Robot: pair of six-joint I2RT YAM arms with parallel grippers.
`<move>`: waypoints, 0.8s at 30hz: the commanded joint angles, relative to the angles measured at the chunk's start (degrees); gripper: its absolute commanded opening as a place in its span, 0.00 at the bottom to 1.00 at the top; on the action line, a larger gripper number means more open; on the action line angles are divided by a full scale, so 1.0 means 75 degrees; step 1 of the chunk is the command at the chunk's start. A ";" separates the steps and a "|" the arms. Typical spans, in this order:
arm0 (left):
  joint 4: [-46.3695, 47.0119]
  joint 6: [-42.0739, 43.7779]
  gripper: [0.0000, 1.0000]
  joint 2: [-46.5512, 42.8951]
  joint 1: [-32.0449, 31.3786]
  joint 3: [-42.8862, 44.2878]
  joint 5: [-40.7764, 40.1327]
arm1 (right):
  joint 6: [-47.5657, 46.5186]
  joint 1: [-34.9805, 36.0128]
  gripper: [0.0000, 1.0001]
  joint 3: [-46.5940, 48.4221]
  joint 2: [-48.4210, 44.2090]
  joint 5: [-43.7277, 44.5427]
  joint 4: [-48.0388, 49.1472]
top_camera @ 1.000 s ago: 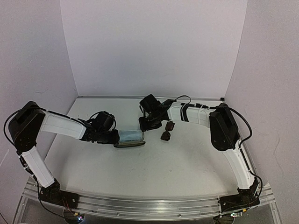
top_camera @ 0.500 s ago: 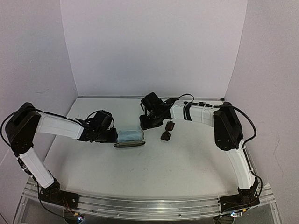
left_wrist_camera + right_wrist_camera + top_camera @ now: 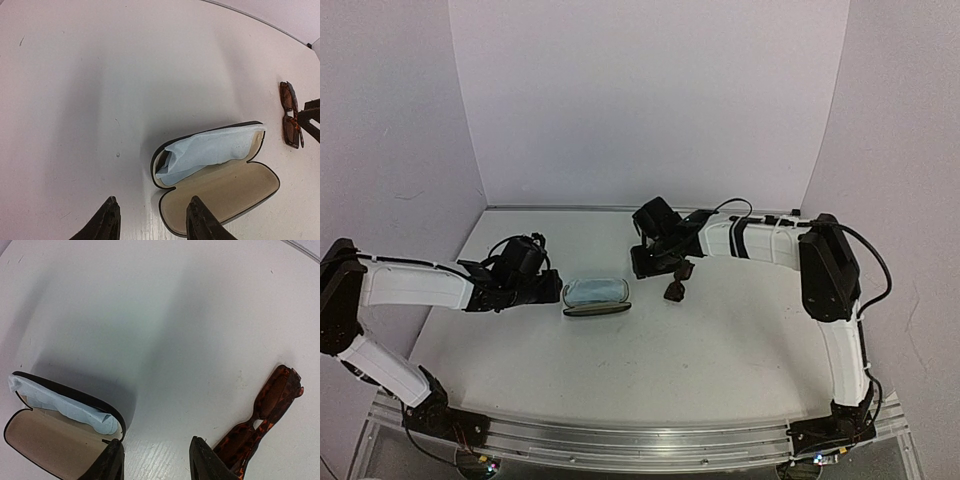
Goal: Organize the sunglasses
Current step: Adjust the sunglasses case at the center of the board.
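Jaws spread, holding nothing, on left gripper [image 3: 154,200] just left of the open black case [image 3: 225,190] and right gripper [image 3: 156,441] beyond its right end; light blue cloth [image 3: 205,152] inside case; folded sunglasses [image 3: 272,395] right of case, apart from it.

White table [image 3: 650,360], matte and faintly scuffed, with a metal rail along the near edge. Directly on it, two things: black oval case [image 3: 596,297] and sunglasses [image 3: 674,291]. Case near the middle, a little to the left, long side lying across, opened flat, both halves facing up, tan lining showing. Sunglasses to the right of the case and apart from it, folded, lying flat, mottled brown frame with dark lenses, long side running roughly near to far, slightly slanted
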 commanded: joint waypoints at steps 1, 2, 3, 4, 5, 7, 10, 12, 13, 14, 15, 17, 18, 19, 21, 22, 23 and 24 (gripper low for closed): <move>0.0053 0.0034 0.46 -0.0334 -0.0121 -0.0006 -0.0300 | 0.0498 -0.0227 0.44 -0.0359 -0.0798 0.0684 0.0071; 0.0098 0.0037 0.46 -0.0297 -0.0122 -0.0018 -0.0263 | 0.0597 -0.0290 0.43 -0.0450 -0.0857 0.0784 0.0040; 0.0143 0.0048 0.46 -0.0248 -0.0124 -0.0032 -0.0228 | 0.0687 -0.0341 0.43 -0.0541 -0.0917 0.0874 0.0018; 0.0218 0.0052 0.47 -0.0185 -0.0131 -0.0052 -0.0212 | 0.0755 -0.0388 0.43 -0.0620 -0.0967 0.0940 0.0011; 0.0326 0.0069 0.48 -0.0132 -0.0123 -0.0096 -0.0195 | 0.0838 -0.0437 0.43 -0.0676 -0.1010 0.0984 0.0002; 0.0549 0.0098 0.51 -0.0026 -0.0122 -0.0137 -0.0204 | 0.0957 -0.0506 0.42 -0.0699 -0.0970 0.1047 -0.0062; 0.0794 0.0144 0.62 0.0149 -0.0104 -0.0041 -0.0431 | 0.1169 -0.0646 0.42 -0.0686 -0.0825 0.0995 -0.0187; 0.0979 0.0189 0.66 0.0208 -0.0020 0.0026 -0.0452 | 0.1248 -0.0699 0.42 -0.0703 -0.0796 0.0949 -0.0152; 0.1112 0.0226 0.68 0.0212 0.0043 0.0039 -0.0380 | 0.1270 -0.0720 0.42 -0.0695 -0.0773 0.0939 -0.0152; 0.1243 0.0258 0.70 0.0203 0.0131 0.0055 -0.0291 | 0.1279 -0.0729 0.42 -0.0667 -0.0763 0.0923 -0.0159; 0.1350 0.0293 0.71 0.0207 0.0204 0.0093 -0.0146 | 0.1282 -0.0746 0.42 -0.0642 -0.0751 0.0909 -0.0163; 0.1504 0.0408 0.73 0.0249 0.0370 0.0198 0.0203 | 0.1301 -0.0773 0.42 -0.0592 -0.0748 0.0907 -0.0177; 0.1537 0.0497 0.73 0.0308 0.0444 0.0274 0.0349 | 0.1312 -0.0785 0.42 -0.0587 -0.0736 0.0891 -0.0187; 0.1517 0.0598 0.73 0.0399 0.0517 0.0375 0.0543 | 0.1324 -0.0797 0.42 -0.0576 -0.0727 0.0885 -0.0197; 0.1552 0.0887 0.73 0.0562 0.0686 0.0529 0.0988 | 0.1365 -0.0820 0.42 -0.0611 -0.0718 0.0884 -0.0229; 0.1599 0.1072 0.73 0.0650 0.0778 0.0581 0.1212 | 0.1388 -0.0836 0.42 -0.0651 -0.0740 0.0878 -0.0223; 0.1647 0.1190 0.73 0.0706 0.0876 0.0623 0.1486 | 0.1411 -0.0846 0.42 -0.0712 -0.0753 0.0864 -0.0195; 0.1733 0.1356 0.73 0.0750 0.0964 0.0616 0.1825 | 0.1442 -0.0857 0.42 -0.0769 -0.0766 0.0852 -0.0169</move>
